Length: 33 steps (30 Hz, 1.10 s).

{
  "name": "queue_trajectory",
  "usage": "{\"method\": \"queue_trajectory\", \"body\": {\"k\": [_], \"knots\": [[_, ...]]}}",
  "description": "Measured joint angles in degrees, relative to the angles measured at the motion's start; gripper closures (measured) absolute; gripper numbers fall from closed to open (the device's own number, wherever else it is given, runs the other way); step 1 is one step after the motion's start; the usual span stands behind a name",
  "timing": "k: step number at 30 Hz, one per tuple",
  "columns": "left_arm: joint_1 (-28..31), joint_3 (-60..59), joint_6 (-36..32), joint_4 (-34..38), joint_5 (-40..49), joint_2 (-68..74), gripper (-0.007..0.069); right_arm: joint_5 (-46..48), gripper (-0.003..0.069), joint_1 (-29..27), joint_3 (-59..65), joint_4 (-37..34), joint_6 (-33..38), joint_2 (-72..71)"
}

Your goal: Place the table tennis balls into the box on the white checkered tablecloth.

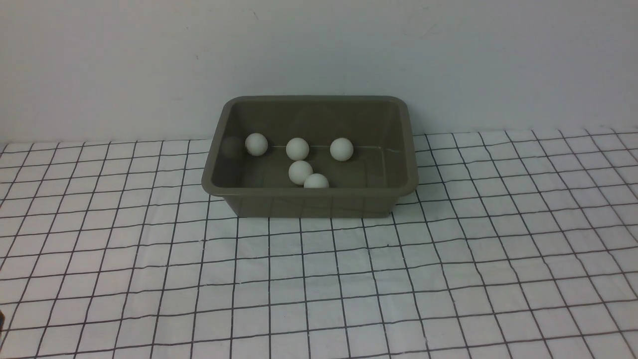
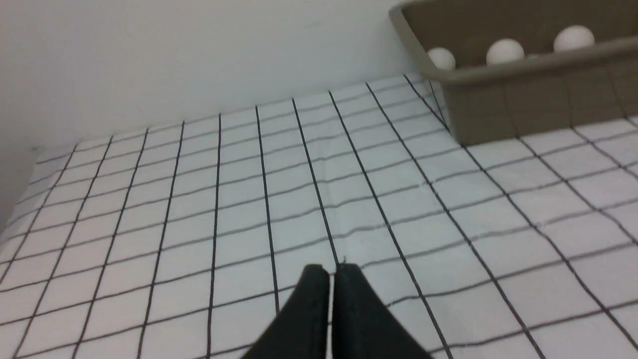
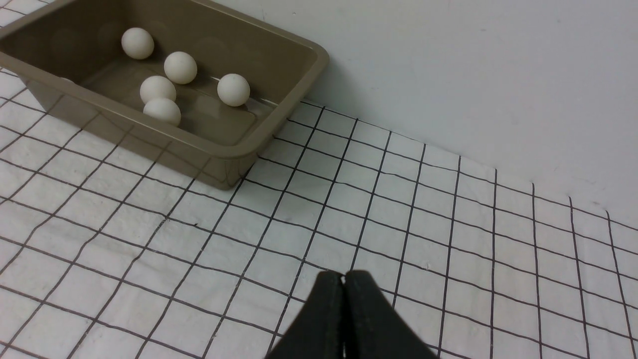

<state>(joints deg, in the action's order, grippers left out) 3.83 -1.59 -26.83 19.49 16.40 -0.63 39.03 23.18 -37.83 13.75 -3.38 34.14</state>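
From the front I see the rectangular olive-green plastic box [image 1: 309, 154] standing at the far edge of the white checkered tablecloth [image 1: 319, 279], against the pale wall [image 1: 319, 50], with five small matte white table tennis balls [image 1: 297, 148] resting on its floor — none lies on the cloth that I can see. Only the tip of my left gripper shows here, at the lower left edge. My left wrist view shows my left gripper [image 2: 332, 274] with its black fingers pressed together, holding nothing, hovering over bare cloth, the box well apart. My right wrist view shows my right gripper [image 3: 344, 279] likewise closed and empty, the box towards the cloth's far edge. I judge the placing step finished, or nearly — a next move calls for finding any stray ball first. Nothing stands in the way.
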Motion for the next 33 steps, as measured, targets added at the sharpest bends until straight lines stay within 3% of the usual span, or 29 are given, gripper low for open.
{"method": "queue_trajectory", "body": {"k": [5, 33], "knots": [[0.0, 0.0, -0.68, -1.52, 3.76, 0.0, 0.0629, 0.0, 0.0676, 0.0, 0.0, 0.0, 0.0, 0.0], [0.0, 0.0, -0.46, -1.75, 4.36, 0.0, 0.0629, 0.0, 0.0676, 0.0, 0.0, 0.12, 0.0, 0.0]]}}
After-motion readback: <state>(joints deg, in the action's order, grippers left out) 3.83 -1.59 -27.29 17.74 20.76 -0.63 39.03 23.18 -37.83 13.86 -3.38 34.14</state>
